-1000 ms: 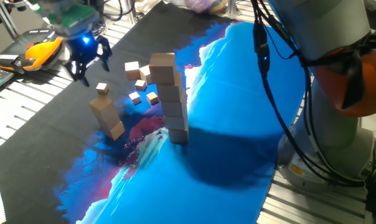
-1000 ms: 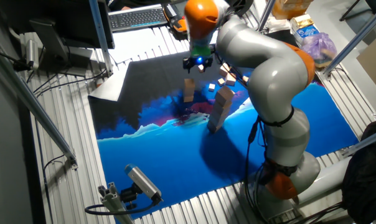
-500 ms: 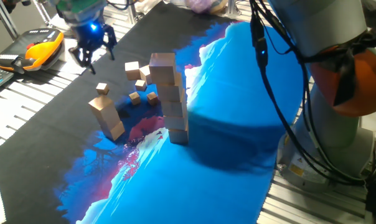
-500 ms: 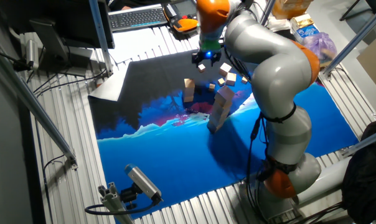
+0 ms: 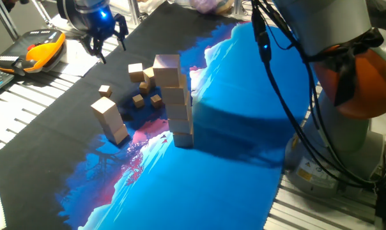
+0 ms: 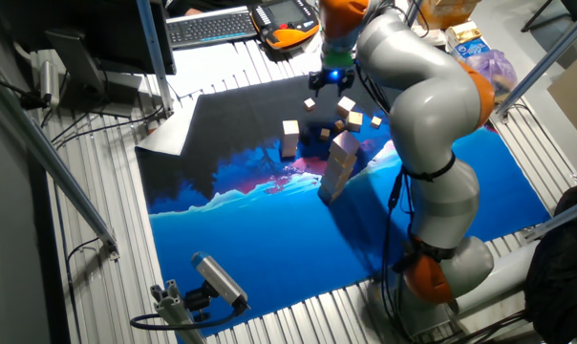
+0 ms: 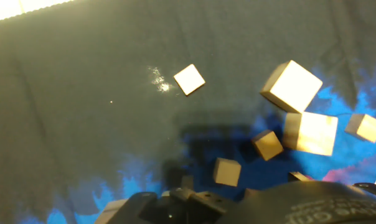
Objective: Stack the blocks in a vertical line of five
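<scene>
one fixed view: gripper [image 5: 105, 39] spread, empty, above mat [image 5: 238, 128]; loose blocks [image 5: 142, 86] beside tall stack [image 5: 176, 102].

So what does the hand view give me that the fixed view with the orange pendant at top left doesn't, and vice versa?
Only the hand view: the loose cubes from straight above, with the gaps between them, and a glare spot beside the lone small cube.
Only the fixed view: the tall stack, the short stack, the open, empty pincer and the pendant.
Both: the loose cubes and the black-and-blue mat.
</scene>
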`<state>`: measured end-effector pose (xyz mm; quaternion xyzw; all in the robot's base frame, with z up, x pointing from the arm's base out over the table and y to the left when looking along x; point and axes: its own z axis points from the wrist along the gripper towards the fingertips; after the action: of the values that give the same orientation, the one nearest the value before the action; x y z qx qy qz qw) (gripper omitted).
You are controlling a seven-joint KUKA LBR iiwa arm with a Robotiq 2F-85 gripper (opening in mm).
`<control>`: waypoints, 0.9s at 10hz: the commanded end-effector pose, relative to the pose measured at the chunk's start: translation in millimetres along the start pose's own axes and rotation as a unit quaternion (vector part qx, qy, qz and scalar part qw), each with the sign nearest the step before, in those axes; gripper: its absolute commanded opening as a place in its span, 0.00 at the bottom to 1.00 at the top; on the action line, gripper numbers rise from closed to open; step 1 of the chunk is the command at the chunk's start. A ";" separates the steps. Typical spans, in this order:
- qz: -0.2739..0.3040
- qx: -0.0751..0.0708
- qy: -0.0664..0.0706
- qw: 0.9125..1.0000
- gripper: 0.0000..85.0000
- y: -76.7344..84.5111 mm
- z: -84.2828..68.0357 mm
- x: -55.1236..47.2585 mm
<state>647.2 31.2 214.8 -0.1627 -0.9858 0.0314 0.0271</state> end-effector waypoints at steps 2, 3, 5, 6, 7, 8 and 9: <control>0.014 0.006 0.000 1.000 0.60 -0.2 -0.2 0.0; 0.009 0.007 -0.002 1.000 0.60 -0.2 -0.2 0.0; 0.013 0.018 -0.004 1.000 0.80 -0.2 -0.2 0.0; 0.011 0.014 -0.005 1.000 0.80 -2.0 1.0 -0.3; 0.001 0.013 -0.004 1.000 0.80 -13.7 9.2 -3.1; -0.007 0.006 -0.007 1.000 0.80 -26.8 18.1 -6.2; -0.012 0.003 -0.008 1.000 0.80 -40.1 26.5 -9.8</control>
<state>641.4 -1.0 189.6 -0.1507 -0.9878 0.0340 0.0196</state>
